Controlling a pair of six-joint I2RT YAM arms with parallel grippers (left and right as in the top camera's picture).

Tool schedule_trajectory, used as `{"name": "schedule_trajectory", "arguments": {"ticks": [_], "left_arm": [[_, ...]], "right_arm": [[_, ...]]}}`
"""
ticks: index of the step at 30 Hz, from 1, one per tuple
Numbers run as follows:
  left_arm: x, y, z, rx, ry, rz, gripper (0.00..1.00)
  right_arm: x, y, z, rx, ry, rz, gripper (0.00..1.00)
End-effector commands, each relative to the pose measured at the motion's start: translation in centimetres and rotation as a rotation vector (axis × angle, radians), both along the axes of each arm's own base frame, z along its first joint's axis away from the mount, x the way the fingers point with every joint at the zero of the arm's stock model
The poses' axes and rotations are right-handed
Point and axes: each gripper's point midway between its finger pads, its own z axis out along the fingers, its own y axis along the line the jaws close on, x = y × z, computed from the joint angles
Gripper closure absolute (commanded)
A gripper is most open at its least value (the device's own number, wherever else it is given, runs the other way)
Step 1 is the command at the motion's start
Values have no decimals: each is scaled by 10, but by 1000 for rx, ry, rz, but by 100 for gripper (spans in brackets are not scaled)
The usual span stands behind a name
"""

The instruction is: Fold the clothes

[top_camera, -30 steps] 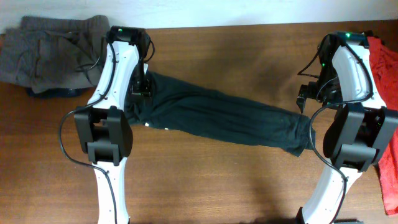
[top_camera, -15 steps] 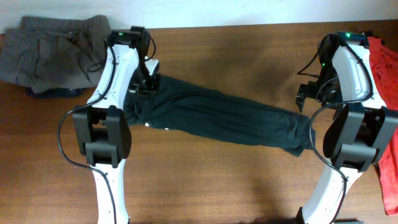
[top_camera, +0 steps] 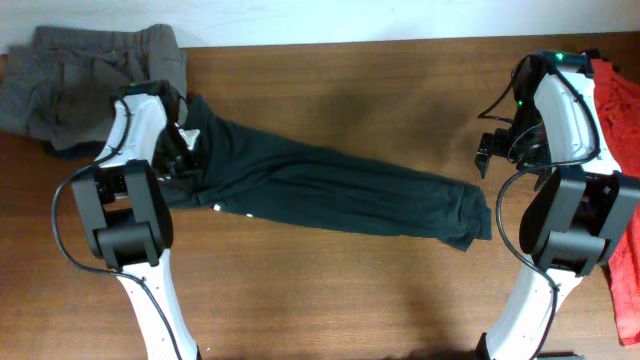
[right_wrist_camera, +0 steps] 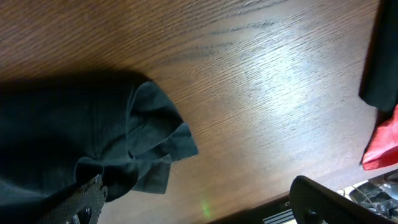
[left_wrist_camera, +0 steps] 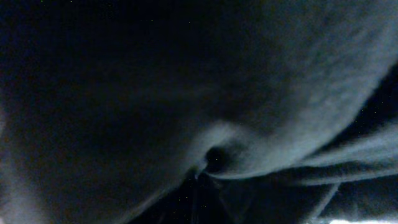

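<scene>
The desk [top_camera: 350,300] carries the black T-shirt [top_camera: 330,185], bunched into a long band from far left to near right, its lettering hidden. The grey garment [top_camera: 70,70] at far left and the red T-shirt [top_camera: 625,120] at right are cut off. My left fingers, buried in dark cloth, pinch the band's left end. My right fingers [right_wrist_camera: 314,199] hang spread by its right end.

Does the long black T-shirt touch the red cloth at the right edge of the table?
Apart. The right wrist view shows a wide strip of bare wooden table between the black T-shirt and the red cloth.
</scene>
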Motion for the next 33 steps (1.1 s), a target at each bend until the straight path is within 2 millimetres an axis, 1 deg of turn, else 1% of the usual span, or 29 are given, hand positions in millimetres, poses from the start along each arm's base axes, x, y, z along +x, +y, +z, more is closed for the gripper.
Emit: {"name": "schedule_trajectory", "arguments": {"ticks": [1, 2, 3, 4, 5, 6, 8, 9, 10, 13, 16, 17, 18, 19, 20, 21, 22, 23, 25, 27, 28, 31, 33], "left_arm": [[27, -7, 58, 16, -161, -43, 97], [30, -10, 66, 16, -184, -49, 93], [33, -14, 76, 18, -213, -60, 78], [34, -18, 81, 18, -226, -68, 66], [35, -25, 87, 18, -241, -85, 37], [35, -30, 87, 17, -242, -96, 23], [35, -34, 87, 15, -242, -105, 15], [36, -35, 87, 15, -245, -108, 13], [37, -35, 87, 14, -249, -109, 8], [40, -40, 87, -12, -267, -106, 6], [44, -41, 87, -17, -280, -105, 5], [45, -41, 88, -16, -285, -105, 5], [45, -41, 88, -16, -288, -105, 5], [47, -41, 88, -15, -294, -105, 5], [48, -41, 88, -15, -298, -106, 5], [49, -41, 88, -15, -301, -106, 4], [50, -41, 88, -15, -305, -106, 4], [52, -41, 88, -14, -313, -106, 4], [54, -41, 88, -13, -323, -105, 4], [55, -41, 88, -13, -327, -106, 4], [56, -41, 88, -13, -331, -106, 3], [57, -41, 88, -13, -335, -106, 1], [57, -41, 88, -12, -335, -106, 1]], "right_arm": [[4, 10, 14, 40, -54, -17, 2], [4, 12, 14, 54, -55, -19, 1], [3, 18, 14, 87, -54, -18, 1], [3, 20, 14, 103, -54, -4, 1], [0, 21, 15, 116, -42, 31, 1], [-2, 21, 16, 120, -31, 41, 1], [-7, 20, 17, 124, -14, 32, 1], [-11, 18, 18, 127, 2, 22, 1], [-14, 18, 19, 126, 13, 7, 1], [-19, 18, 24, 124, 17, -9, 0], [-17, 27, 38, 128, -26, 6, 0], [-17, 36, 50, 129, -63, 28, 0], [-17, 40, 56, 126, -82, 42, 0], [-19, 50, 68, 121, -114, 75, 0], [-22, 57, 74, 120, -130, 95, 1], [-27, 65, 80, 120, -138, 120, 1], [-32, 71, 81, 121, -137, 136, 1], [-42, 79, 81, 121, -124, 150, 1], [-60, 84, 74, 91, -87, 115, 1], [-67, 81, 64, 61, -79, 79, 1], [-71, 79, 49, 64, -92, 53, 1], [-72, 69, 18, 104, -115, -19, 2], [-69, 62, 1, 150, -144, -36, 1]]}}
